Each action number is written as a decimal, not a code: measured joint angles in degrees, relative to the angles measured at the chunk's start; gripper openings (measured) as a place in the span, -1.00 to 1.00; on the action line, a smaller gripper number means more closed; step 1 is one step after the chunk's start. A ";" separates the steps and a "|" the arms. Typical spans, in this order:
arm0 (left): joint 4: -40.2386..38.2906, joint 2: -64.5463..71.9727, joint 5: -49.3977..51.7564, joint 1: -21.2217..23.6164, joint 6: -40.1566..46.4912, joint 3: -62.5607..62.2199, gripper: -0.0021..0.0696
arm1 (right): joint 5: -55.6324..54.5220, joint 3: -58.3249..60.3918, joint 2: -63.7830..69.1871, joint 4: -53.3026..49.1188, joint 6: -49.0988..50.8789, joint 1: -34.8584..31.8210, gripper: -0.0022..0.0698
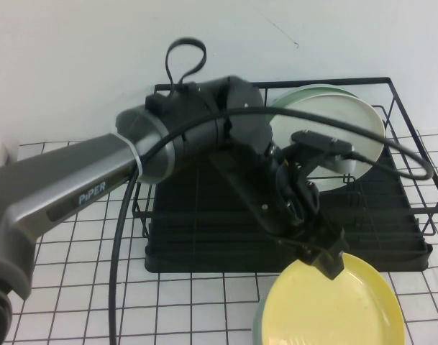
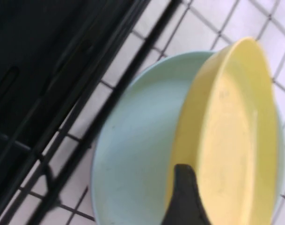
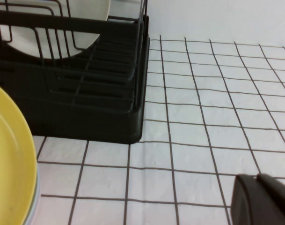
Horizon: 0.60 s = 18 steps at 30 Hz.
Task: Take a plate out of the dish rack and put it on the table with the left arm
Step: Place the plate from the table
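We see the smooth round yellow plate (image 1: 341,305) tilted up over a pale blue plate (image 2: 133,154) on the gridded tabletop (image 1: 82,287) before the black wire dish rack (image 1: 391,237), the left gripper (image 1: 326,260) at its rim with jaws wide, while the right gripper (image 3: 264,199) sits low nearby, jaws unclear.

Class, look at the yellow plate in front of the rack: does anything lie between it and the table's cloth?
Yes. A light blue plate lies on the table directly beneath the yellow plate, which is still tilted above it. The left gripper sits at the yellow plate's rim; the right gripper stays low over the cloth, apart.
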 joint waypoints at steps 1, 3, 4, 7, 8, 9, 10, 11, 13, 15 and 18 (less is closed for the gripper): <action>0.11 0.00 1.10 0.00 -0.35 -1.10 0.26 | 0.00 0.00 0.00 0.00 0.00 0.00 -0.94; 1.00 0.00 2.75 0.00 -0.68 -2.60 0.21 | 0.00 0.00 0.00 0.00 0.00 0.00 -0.94; 1.80 0.00 3.28 0.00 -0.82 -3.03 0.19 | 0.00 0.00 0.00 0.00 0.00 0.00 -0.94; 4.01 0.00 4.86 0.00 -1.20 -3.82 0.17 | 0.00 0.00 0.00 0.00 0.00 0.00 -0.94; 4.43 0.00 5.33 0.00 -1.20 -3.91 0.16 | 0.00 0.00 0.00 0.00 0.00 0.00 -0.94; 4.45 0.00 5.75 0.00 -1.20 -3.91 0.15 | 0.00 0.00 0.00 0.00 0.00 0.00 -0.94; 4.55 0.00 6.25 0.00 -1.20 -3.91 0.12 | 0.00 0.00 0.00 0.00 0.00 0.00 -0.94; 4.55 0.00 6.84 0.00 -0.57 -3.91 0.07 | 0.00 0.00 0.00 0.00 0.00 0.00 -0.94; 4.17 0.00 7.63 0.00 1.60 -3.91 -0.14 | 0.00 0.00 0.00 0.00 0.00 0.00 -0.94; 4.09 0.00 7.78 0.00 3.54 -3.91 -0.49 | 0.00 0.00 0.00 0.00 0.00 0.00 -0.94; 4.09 -0.42 7.87 0.00 4.47 -3.91 -0.81 | 0.00 0.00 0.00 0.00 0.00 0.00 -0.94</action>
